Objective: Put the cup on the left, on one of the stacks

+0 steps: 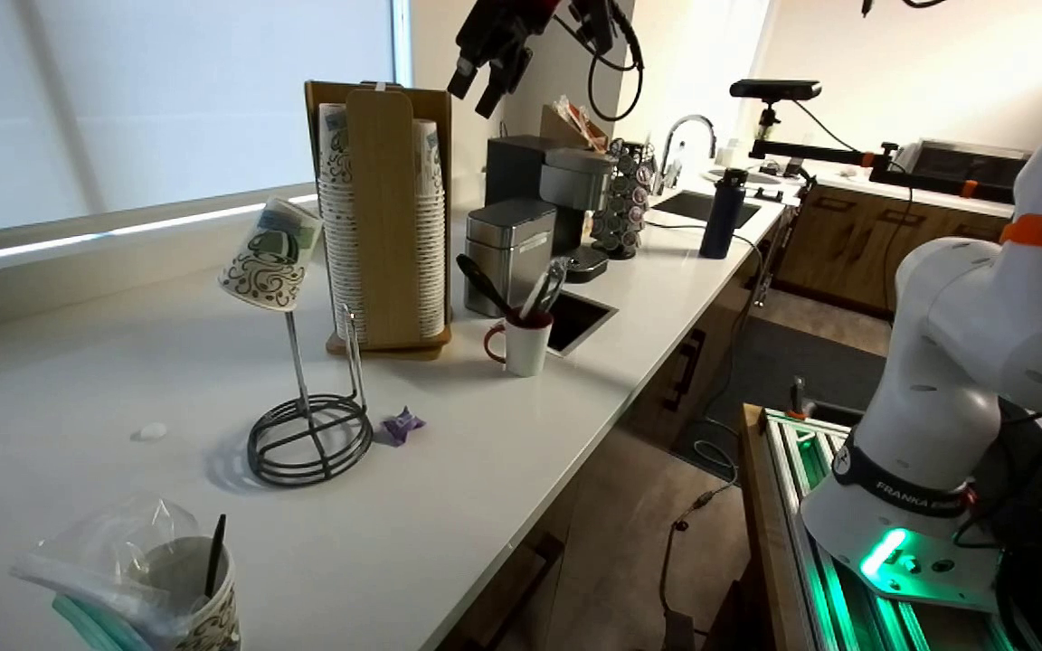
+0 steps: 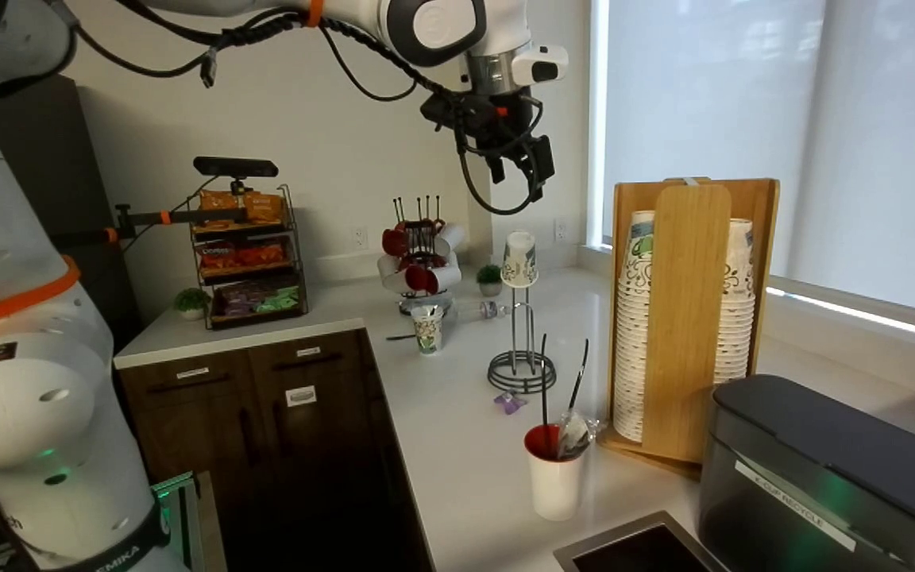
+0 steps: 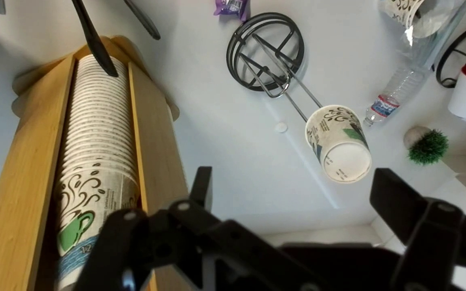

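Note:
A patterned paper cup sits upside down on the tall prongs of a black wire stand (image 1: 308, 443), apart from my gripper; the cup shows in both exterior views (image 1: 272, 255) (image 2: 519, 260) and in the wrist view (image 3: 334, 141). A wooden holder (image 1: 381, 217) (image 2: 684, 318) holds two tall stacks of upside-down paper cups (image 1: 337, 240) (image 1: 431, 244); one stack (image 3: 95, 133) shows in the wrist view. My gripper (image 1: 471, 98) (image 2: 517, 187) (image 3: 291, 178) is open and empty, held above the height of the cup and the holder.
A white and red mug with utensils (image 1: 528, 344) (image 2: 554, 481) stands near the holder, beside a metal bin (image 1: 510, 262). A purple wrapper (image 1: 403, 425) lies by the stand. A paper cup with a plastic bag (image 1: 159, 579) and a water bottle (image 3: 386, 101) are farther along the counter.

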Motion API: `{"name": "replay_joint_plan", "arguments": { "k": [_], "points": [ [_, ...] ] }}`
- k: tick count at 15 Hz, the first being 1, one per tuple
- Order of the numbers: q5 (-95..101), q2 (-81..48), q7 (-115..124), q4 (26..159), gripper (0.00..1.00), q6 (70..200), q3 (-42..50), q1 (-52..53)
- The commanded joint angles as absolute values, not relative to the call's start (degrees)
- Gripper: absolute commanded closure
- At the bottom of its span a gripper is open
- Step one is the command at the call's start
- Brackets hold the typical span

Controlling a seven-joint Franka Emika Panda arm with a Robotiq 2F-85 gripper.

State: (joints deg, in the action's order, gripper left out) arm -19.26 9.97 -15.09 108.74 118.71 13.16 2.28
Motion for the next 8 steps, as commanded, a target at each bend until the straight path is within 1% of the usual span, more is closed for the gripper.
{"name": "replay_joint_plan", "arguments": {
  "k": [1,4,8],
  "points": [
    [-19.70,9.85,-15.39,108.40,0.00,118.35,11.32,0.16],
    [-21.96,7.55,-16.15,107.41,0.00,119.66,10.93,0.84],
    [-23.52,0.13,-16.07,101.37,0.00,119.90,8.09,1.21]
  ]
}}
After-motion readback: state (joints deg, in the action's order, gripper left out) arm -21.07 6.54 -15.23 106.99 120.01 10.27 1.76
